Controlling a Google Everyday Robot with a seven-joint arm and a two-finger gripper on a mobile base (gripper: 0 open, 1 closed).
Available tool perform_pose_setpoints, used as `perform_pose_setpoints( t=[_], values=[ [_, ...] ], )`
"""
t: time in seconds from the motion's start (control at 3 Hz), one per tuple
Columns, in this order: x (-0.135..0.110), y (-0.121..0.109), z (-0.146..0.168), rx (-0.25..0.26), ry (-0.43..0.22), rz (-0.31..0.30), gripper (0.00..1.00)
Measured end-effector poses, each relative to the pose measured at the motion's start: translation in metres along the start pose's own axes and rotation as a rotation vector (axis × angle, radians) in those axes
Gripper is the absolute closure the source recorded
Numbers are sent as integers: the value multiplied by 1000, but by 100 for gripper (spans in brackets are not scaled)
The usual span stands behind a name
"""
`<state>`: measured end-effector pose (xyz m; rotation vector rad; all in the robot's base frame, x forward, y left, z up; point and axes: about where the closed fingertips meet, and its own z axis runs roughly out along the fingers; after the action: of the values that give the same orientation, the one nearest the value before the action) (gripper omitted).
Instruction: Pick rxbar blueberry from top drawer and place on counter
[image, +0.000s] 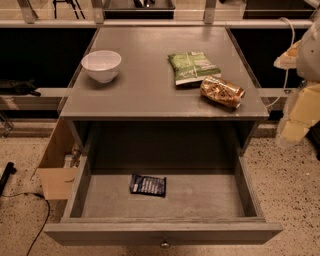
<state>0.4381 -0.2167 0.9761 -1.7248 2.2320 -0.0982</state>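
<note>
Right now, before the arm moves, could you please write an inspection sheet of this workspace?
Surface: counter, grey and flat.
Job's things: bar lies flat in the open drawer, left of middle.
Clutter: bowl on the counter's left; green bag and orange can close together on its right.
Grippers: gripper at the right edge, beside the counter, away from the bar.
Cables: black cable on the floor, left; pale cable by the arm.
Surroundings: cardboard box left of the drawer.
</note>
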Motion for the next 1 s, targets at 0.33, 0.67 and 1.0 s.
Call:
perform_pose_setpoints(
  t=[0.33,0.67,1.0],
  values=[
    [0,0,0,0,0,0,0],
    [1,-6,5,-17,-67,32,0],
    [0,-12,25,-63,-188,108,0]
  ],
)
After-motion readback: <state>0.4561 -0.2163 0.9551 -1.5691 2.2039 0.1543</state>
